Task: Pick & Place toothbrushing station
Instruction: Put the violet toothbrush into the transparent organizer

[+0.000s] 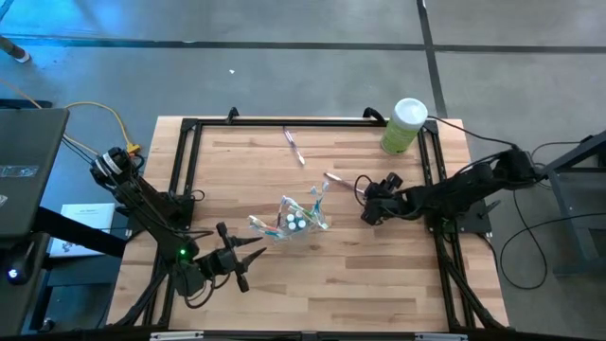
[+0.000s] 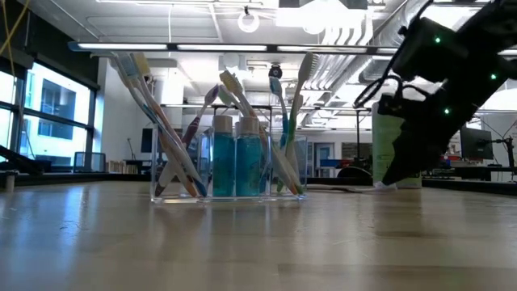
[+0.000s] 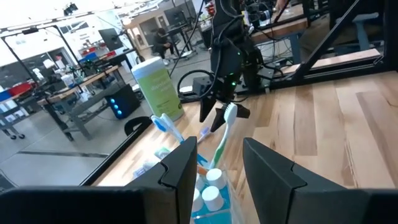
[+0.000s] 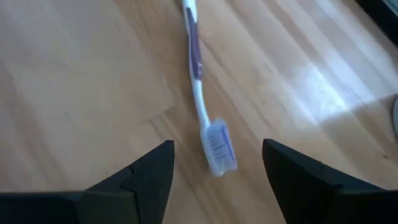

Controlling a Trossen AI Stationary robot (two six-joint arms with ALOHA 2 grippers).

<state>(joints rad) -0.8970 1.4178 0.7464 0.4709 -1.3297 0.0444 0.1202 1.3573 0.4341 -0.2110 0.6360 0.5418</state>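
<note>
One purple-and-white toothbrush (image 4: 202, 87) lies flat on the bench (image 1: 379, 275), bristle head just ahead of the right claw (image 4: 214, 165), between its spread, empty fingers and touching neither. The clear cup (image 1: 295, 220) of toothbrushes and small capped bottles of blue liquid stands mid-bench. The left claw (image 1: 248, 258), fingers parted and empty, waits near the cup.

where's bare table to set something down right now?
Free: the front strip before the clear cup, and the back-left corner inside the frame. Crowded: mid-table around the cup, the right gripper, open, and the loose toothbrush; the green canister fills the back-right corner; the left gripper holds front-left.
</note>
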